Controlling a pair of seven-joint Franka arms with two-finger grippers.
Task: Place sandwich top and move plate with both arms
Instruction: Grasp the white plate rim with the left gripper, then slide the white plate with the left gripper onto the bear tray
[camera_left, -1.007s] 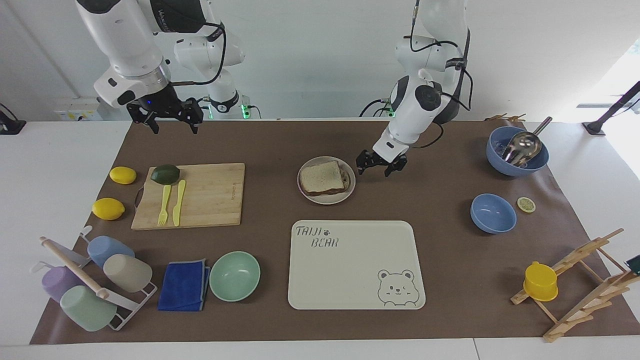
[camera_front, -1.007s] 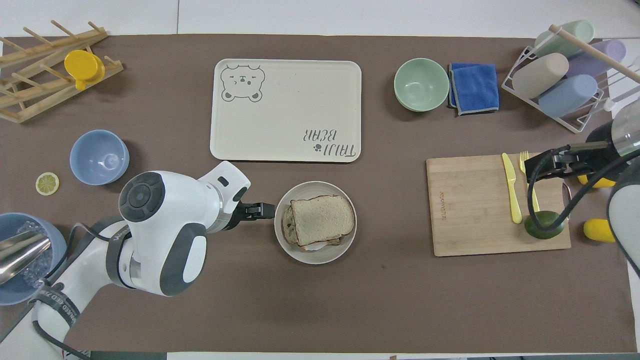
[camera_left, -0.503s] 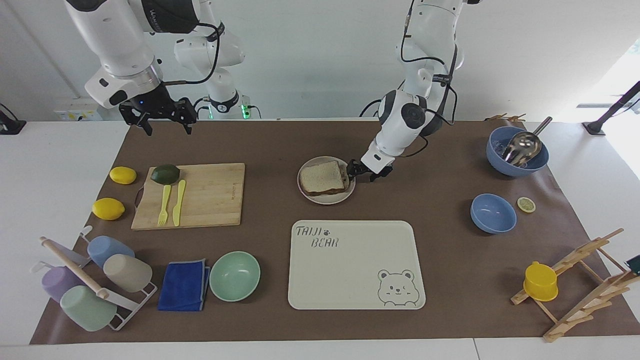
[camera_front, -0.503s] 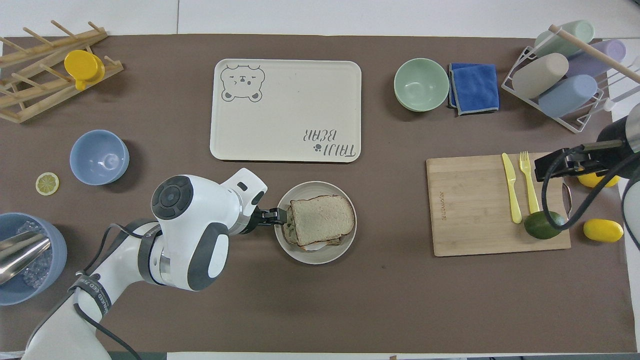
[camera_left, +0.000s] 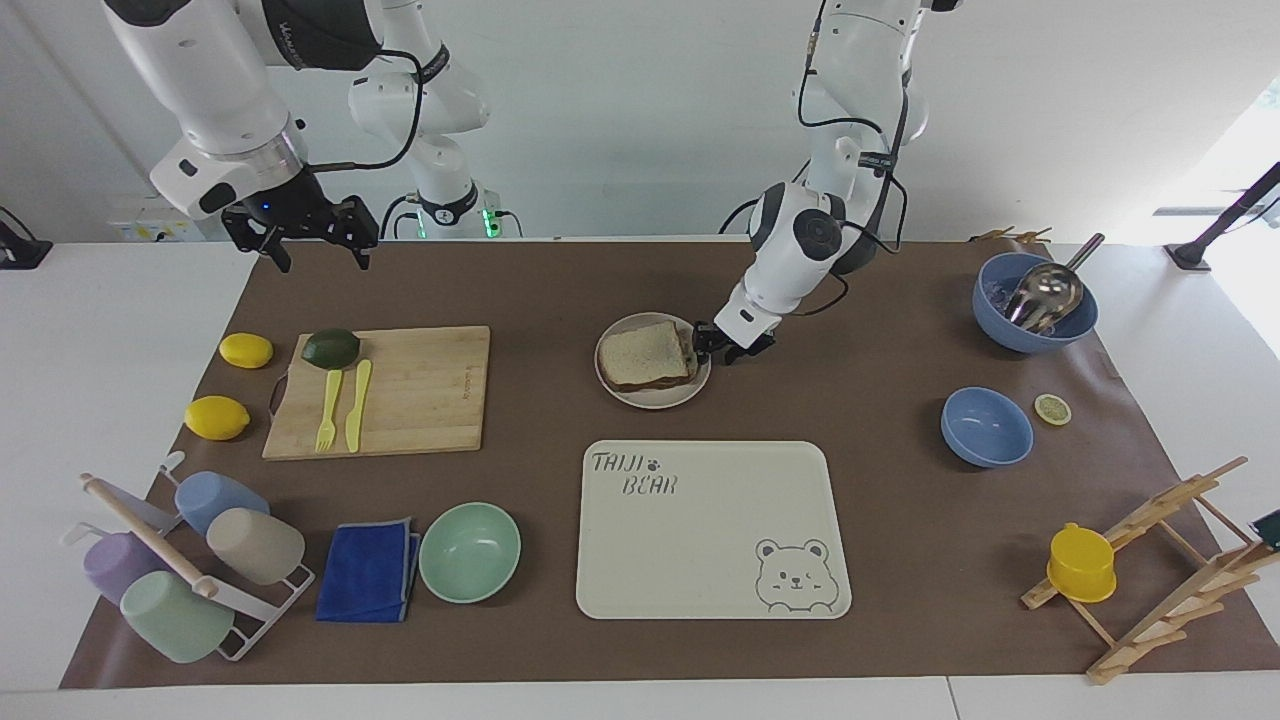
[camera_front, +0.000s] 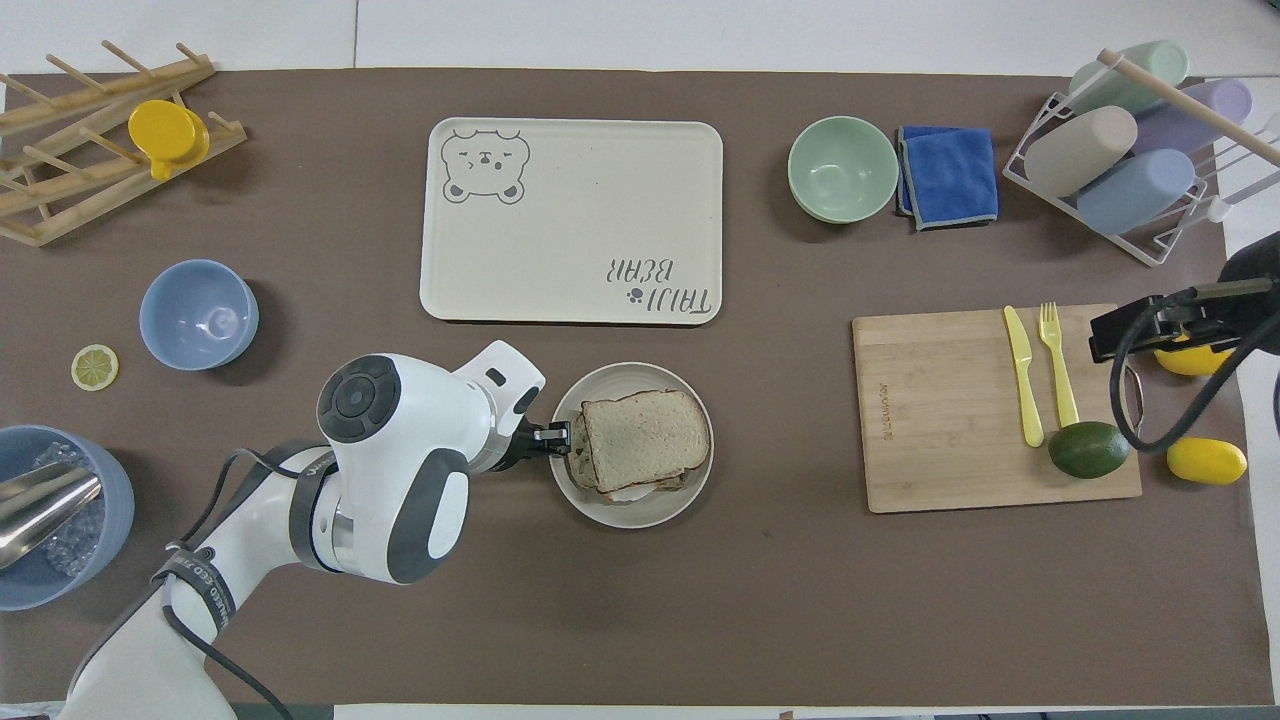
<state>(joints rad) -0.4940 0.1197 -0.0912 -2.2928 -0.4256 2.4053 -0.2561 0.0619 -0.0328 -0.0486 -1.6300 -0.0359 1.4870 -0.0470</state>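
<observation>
The sandwich top (camera_left: 645, 352) lies on the stacked sandwich on the small round plate (camera_left: 655, 398) in the middle of the mat, also in the overhead view (camera_front: 645, 437). My left gripper (camera_left: 703, 343) is low at the plate's rim (camera_front: 630, 513), on the side toward the left arm's end, and is still closing on it; it also shows from overhead (camera_front: 558, 437). My right gripper (camera_left: 316, 255) is open and empty, raised over the mat's edge nearest the robots, beside the cutting board (camera_left: 420, 390).
The bear tray (camera_left: 700, 540) lies just farther from the robots than the plate. A mint bowl (camera_left: 469, 551) and blue cloth (camera_left: 368, 572) sit beside it. The board holds an avocado (camera_left: 331, 347), fork and knife. Two blue bowls (camera_left: 986, 426) stand toward the left arm's end.
My left gripper has come down from beside the plate onto its rim and is closing there. My right gripper has drifted toward the right arm's end of the table.
</observation>
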